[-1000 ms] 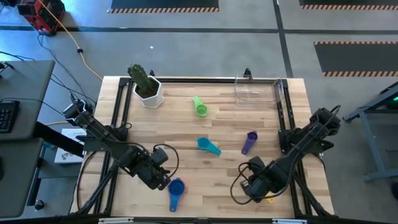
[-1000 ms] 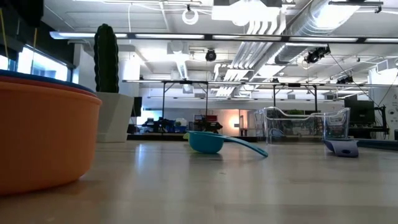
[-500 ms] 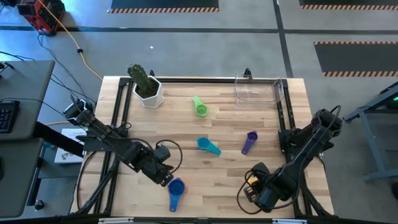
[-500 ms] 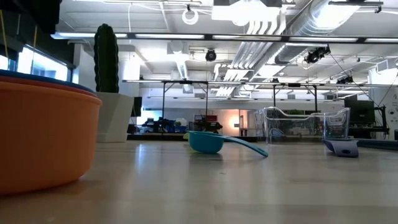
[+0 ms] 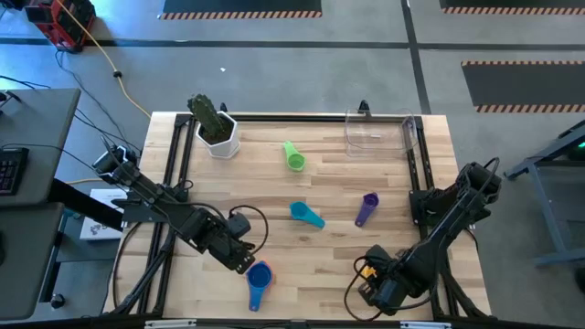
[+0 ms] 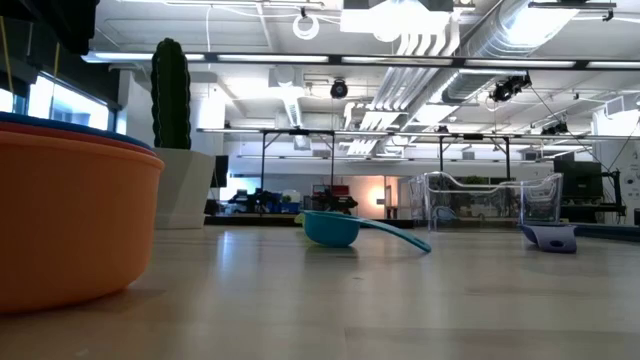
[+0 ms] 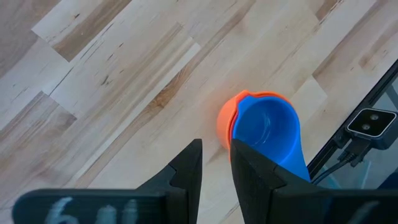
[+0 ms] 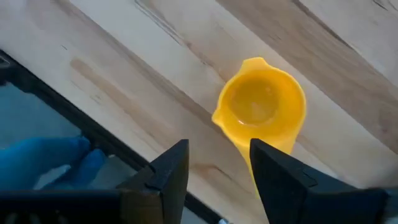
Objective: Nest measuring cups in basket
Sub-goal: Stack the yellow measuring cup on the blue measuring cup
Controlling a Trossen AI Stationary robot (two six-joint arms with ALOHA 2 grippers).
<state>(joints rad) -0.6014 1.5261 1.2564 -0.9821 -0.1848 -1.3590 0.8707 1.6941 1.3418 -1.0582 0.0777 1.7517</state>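
Observation:
A blue cup (image 7: 268, 129) sits nested in an orange cup (image 7: 224, 124) near the table's near edge, also seen in the high view as the blue cup (image 5: 260, 277). My left gripper (image 7: 216, 146) hovers just beside this stack, open by a narrow gap. A yellow cup (image 8: 264, 104) lies at the near right corner. My right gripper (image 8: 217, 149) is open above the wood next to it. The green cup (image 5: 293, 157), teal cup (image 5: 305, 214) and purple cup (image 5: 366, 208) lie apart mid-table. The clear basket (image 5: 379, 131) stands at the far right edge. A red cup shows between the blue and orange cups.
A white pot with a cactus (image 5: 216, 128) stands at the far left corner. Black rails (image 5: 417, 155) run along the table's sides. In the low view the orange cup (image 6: 70, 220) fills the left foreground. Bare wood lies between the scattered cups.
My right gripper has moved toward the table's near edge, and the arm still covers only part of the yellow cup in the high view. My left gripper has barely moved. The cups have stayed where they were.

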